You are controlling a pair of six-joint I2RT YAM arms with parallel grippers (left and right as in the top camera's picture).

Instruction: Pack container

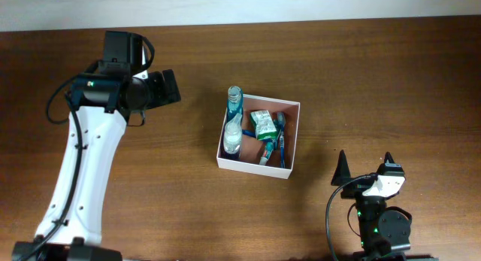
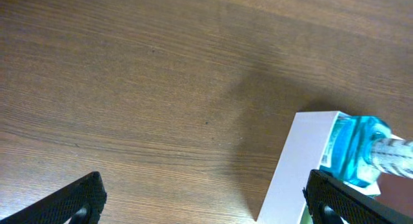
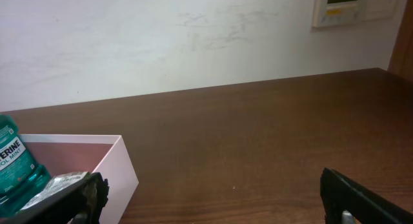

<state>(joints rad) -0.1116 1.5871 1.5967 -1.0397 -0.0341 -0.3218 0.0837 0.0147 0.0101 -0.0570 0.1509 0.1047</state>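
A shallow white-walled container [image 1: 254,165] sits near the middle of the wooden tabletop [image 1: 391,73]. It holds two small bottles [image 1: 233,133] along its left wall, a green packet [image 1: 263,124] and blue toothbrushes [image 1: 279,143]. The left gripper [image 1: 173,86] hangs spread wide and empty left of the container, while the right gripper [image 1: 366,162], equally wide and empty, sits near the front edge.

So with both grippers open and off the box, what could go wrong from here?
The blue bottle pokes over the far rim of the container, so it may tip out or get in the way of closing. The left gripper, open, hangs near that corner. A careless sweep could knock the bottle or shove the container.
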